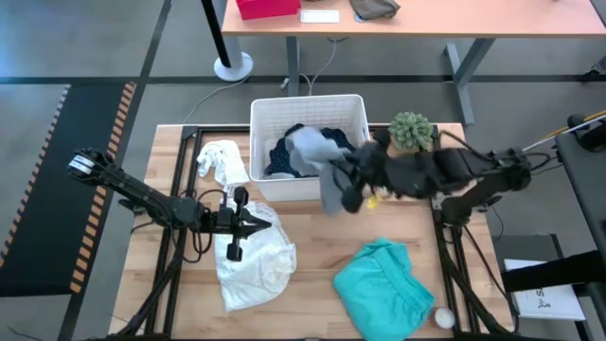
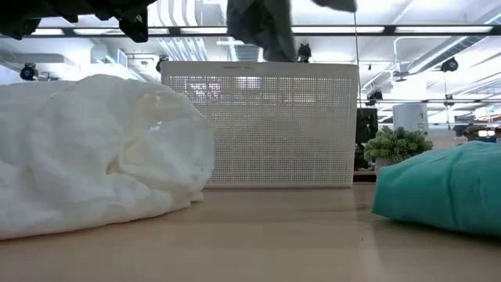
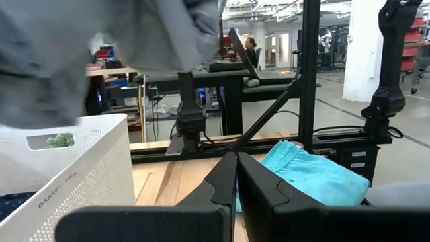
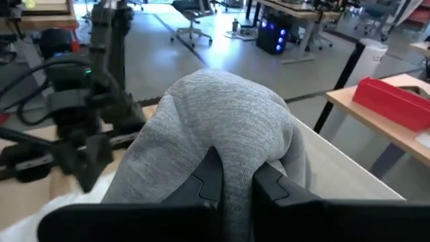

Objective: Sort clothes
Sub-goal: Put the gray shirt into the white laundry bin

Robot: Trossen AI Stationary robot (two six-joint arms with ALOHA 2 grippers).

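My right gripper [image 1: 348, 182] is shut on the grey tee [image 1: 322, 166], held up over the near wall of the white slatted basket [image 1: 352, 106]. The tee also shows at the top of the low view [image 2: 262, 27]. Dark navy pieces [image 1: 282, 159] lie in the basket. My left gripper [image 1: 268, 224] is shut and empty, hovering over the white shirt [image 1: 254, 256], which lies crumpled on the table. The small white cloth [image 1: 222, 159] lies left of the basket. The turquoise piece [image 1: 383, 289] lies near the front right. My right gripper pinches a bunched fold of the grey tee [image 4: 236, 158] between its two fingers [image 4: 209, 176]. The fingers come about level from the table's right. The cloth bulges over the fingertips and hangs slack below them, above the basket's rim [image 2: 258, 66].
The leafy green plant [image 1: 412, 131] sits right of the basket, close to my right arm. Black frame rails [image 1: 180, 189] run along the table's left and right sides. Bare wood [image 1: 312, 237] lies between the white shirt and the turquoise piece.
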